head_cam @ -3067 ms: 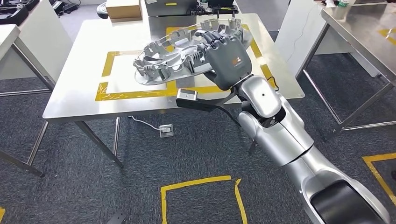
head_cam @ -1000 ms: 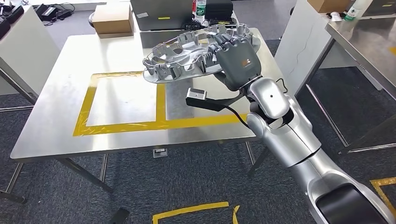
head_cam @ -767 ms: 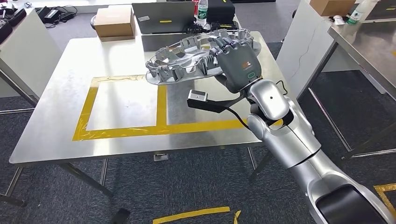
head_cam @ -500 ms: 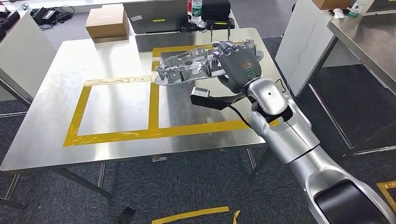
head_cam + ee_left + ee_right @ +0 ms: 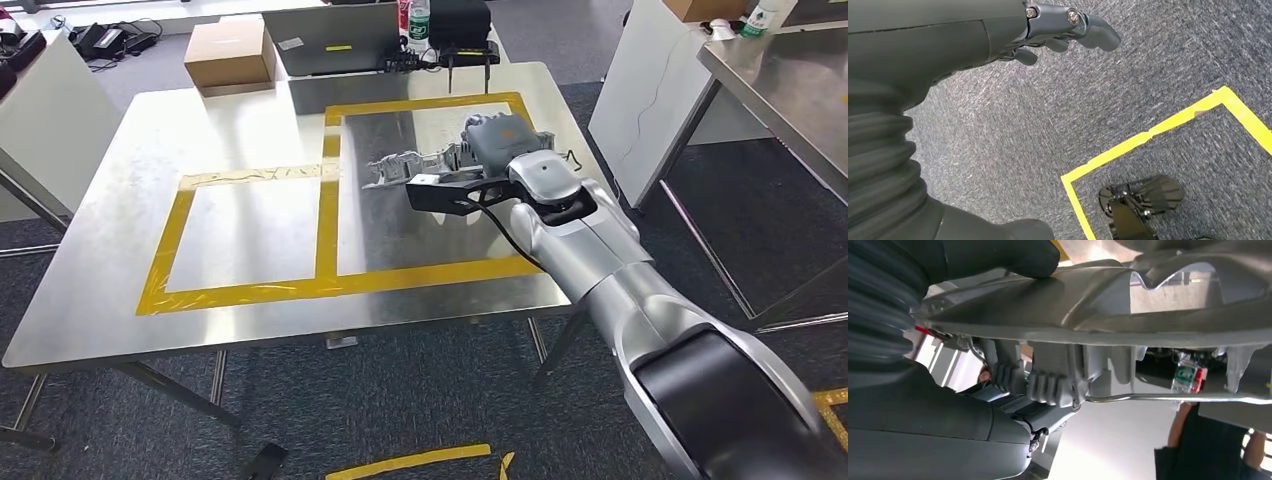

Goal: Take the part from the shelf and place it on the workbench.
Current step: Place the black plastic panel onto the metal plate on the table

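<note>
The part [image 5: 410, 167], a silver ring-shaped moulding with clip tabs along its rim, is held low over the counter [image 5: 250, 230], inside the right-hand rectangle of the yellow tape outline [image 5: 330, 215]; whether its underside touches the steel surface cannot be told. The right hand [image 5: 492, 143] grasps the part at its 3 o'clock end, with the grey back of the hand facing up and the silver right arm reaching in from 5 o'clock of the head view. In the right wrist view the thick thumb [image 5: 998, 257] presses on one face of the part [image 5: 1108, 305] and the darker fingers [image 5: 1048, 387] are curled against the opposite, ribbed side, so the rim is clamped between them. The left hand [image 5: 998, 45] hangs over the grey carpet [image 5: 1058, 115], holding nothing, its fingers [image 5: 1095, 32] extended and slightly apart; a yellow tape corner [image 5: 1148, 140] lies on the carpet near it. At the 12 o'clock edge of the counter stand a cardboard box [image 5: 230, 52] at 11 o'clock, a grey laptop [image 5: 330, 40] beside it, and a black case [image 5: 458, 25] with a bottle [image 5: 420, 12] just beside it. A person in dark clothing [image 5: 1213, 450] appears in the right wrist view beyond the part.
</note>
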Robot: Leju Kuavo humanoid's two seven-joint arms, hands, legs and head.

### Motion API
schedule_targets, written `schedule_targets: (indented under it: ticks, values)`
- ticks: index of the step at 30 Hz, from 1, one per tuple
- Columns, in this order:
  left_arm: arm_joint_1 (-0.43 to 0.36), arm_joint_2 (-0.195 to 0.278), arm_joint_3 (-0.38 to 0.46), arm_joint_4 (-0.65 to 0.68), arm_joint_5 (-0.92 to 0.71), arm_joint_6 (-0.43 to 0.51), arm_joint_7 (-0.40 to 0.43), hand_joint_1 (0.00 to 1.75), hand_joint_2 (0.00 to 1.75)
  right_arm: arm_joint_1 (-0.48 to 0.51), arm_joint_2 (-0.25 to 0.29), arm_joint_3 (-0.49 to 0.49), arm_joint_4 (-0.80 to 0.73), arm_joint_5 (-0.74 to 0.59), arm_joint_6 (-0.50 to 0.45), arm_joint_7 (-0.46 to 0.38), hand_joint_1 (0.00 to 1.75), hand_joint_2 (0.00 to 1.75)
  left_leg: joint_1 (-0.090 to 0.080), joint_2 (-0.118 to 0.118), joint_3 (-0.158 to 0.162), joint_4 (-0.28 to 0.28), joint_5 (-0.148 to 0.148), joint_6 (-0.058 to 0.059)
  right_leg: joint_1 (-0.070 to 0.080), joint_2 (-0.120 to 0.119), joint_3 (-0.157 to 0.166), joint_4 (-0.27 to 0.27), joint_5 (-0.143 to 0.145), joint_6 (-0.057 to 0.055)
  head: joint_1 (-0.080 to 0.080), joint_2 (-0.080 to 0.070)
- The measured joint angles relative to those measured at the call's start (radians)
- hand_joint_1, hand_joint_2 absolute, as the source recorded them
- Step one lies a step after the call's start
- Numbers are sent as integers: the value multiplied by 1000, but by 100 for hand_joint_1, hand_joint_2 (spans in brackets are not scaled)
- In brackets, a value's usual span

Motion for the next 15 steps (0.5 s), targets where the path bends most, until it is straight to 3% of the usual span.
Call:
schedule_targets:
  ticks: [12,15]
  values:
    - [-8,0,0,0,-12,-12,-3,0,175,-65,72,-16,144,-21,44,5,175,175,-2,0,3,1,0,1,-2,0,4,-1,0,0,0,0]
    - [-8,0,0,0,-14,-20,1,0,175,-71,78,-17,153,-22,54,3,44,44,-2,0,3,1,-1,1,-2,0,4,-1,0,0,0,0]
